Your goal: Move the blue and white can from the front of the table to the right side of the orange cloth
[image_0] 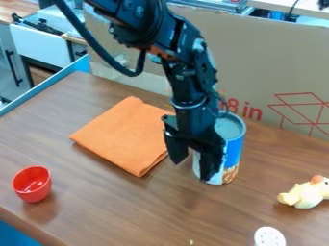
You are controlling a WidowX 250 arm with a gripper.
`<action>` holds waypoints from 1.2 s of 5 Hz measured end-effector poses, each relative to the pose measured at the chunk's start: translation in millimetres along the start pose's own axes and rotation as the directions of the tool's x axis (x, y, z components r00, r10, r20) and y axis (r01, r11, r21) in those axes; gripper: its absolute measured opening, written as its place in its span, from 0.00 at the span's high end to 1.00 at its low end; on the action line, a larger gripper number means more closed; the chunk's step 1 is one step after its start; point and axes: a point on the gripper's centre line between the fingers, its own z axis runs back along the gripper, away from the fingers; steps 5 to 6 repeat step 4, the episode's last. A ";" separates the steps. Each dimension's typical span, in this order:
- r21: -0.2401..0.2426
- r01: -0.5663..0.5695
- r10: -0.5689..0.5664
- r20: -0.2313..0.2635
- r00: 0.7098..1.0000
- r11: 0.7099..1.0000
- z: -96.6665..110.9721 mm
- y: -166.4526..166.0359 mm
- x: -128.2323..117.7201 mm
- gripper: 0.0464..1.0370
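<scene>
The black gripper (191,169) hung over the table (128,211) with its fingers spread, nothing between them. The blue-and-white can (233,151) stood upright just beside it, between one and two o'clock, partly hidden by one finger; whether they touched could not be told. The folded orange cloth (122,134) lay at ten o'clock, the red cup (32,184) near nine, the yellow toy bird (307,193) between three and four.
</scene>
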 end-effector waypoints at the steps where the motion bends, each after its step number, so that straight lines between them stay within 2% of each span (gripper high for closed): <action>1: 0.030 0.005 -0.005 0.015 1.000 1.000 14.6 3.3 -6.4 0.03; 2: 0.083 0.063 -0.062 -0.016 0.998 0.995 49.2 -6.1 -36.8 0.03; 3: 0.116 0.117 -0.111 -0.050 0.993 0.986 87.0 -25.3 -76.9 0.03; 4: 0.109 0.144 -0.131 -0.117 0.984 0.984 89.6 -42.5 -95.4 0.03; 6: 0.109 0.144 -0.131 -0.117 0.984 0.984 89.6 -42.5 -95.4 0.03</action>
